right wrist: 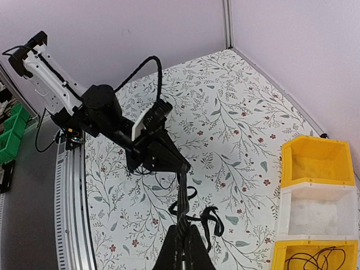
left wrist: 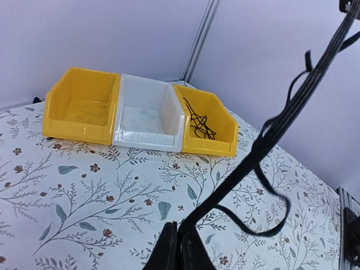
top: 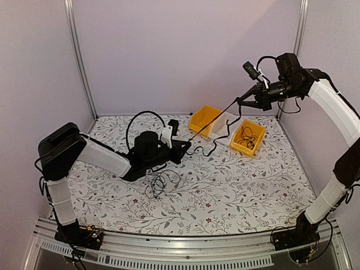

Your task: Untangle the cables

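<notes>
Bright, even light; soft shadows, slight blur.

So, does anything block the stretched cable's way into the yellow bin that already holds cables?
Nothing visible: the cable runs taut between left gripper and right gripper, and the yellow bin is open-topped.

Black cables — floral-patterned table

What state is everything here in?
left end effector: shut on black cable bundle.
right end effector: shut on it, raised.
black cable bundle: taut between them.
left yellow plastic bin: empty.
white plastic bin: empty.
right yellow plastic bin: holds black wire clump.
loose black wire tangle: knotted, on table.
</notes>
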Controlling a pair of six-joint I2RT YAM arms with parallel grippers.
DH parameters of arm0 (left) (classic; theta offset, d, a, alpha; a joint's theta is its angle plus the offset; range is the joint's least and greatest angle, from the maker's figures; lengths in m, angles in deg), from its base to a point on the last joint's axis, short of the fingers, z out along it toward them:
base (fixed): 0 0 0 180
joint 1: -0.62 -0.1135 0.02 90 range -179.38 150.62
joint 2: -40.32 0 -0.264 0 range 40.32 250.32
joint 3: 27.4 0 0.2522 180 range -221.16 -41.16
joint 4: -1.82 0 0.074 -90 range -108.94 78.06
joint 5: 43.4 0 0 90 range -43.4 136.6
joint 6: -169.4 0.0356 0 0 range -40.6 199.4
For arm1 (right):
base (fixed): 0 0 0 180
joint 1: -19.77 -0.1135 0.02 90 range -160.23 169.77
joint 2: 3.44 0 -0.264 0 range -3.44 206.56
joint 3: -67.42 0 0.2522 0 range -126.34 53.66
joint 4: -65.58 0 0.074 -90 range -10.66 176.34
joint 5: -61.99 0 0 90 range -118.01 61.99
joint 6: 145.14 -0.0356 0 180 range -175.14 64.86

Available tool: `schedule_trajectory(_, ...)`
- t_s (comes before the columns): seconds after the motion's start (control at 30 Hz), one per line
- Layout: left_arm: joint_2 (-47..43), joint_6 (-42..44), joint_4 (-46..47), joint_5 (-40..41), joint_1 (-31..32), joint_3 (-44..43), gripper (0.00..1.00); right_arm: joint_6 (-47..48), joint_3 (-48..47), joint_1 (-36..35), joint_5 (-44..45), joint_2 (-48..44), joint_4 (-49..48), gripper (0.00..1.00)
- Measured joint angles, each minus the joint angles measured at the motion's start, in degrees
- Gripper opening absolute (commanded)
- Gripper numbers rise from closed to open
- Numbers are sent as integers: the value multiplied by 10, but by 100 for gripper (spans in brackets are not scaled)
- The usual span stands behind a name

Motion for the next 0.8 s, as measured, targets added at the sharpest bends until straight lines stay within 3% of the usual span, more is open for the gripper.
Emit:
schedule_trajectory(0.3, -199, 12, -8, 14, -55, 109, 0, 39, 173, 2, 116, -98, -52, 0)
schedule_trajectory(0.53, -234, 69, -92, 65, -54, 98, 0, 21, 211, -4, 147, -98, -116, 0)
schedule_trajectory(0.6, -237, 78, -108, 77, -54, 96, 9, 16, 212, -5, 158, -98, -129, 0)
schedule_trajectory(0.7, -247, 82, -129, 102, -61, 95, 30, 5, 208, 6, 187, -100, -138, 0)
schedule_trajectory(0.8, -248, 79, -150, 113, -87, 95, 38, -10, 188, 46, 222, -104, -146, 0)
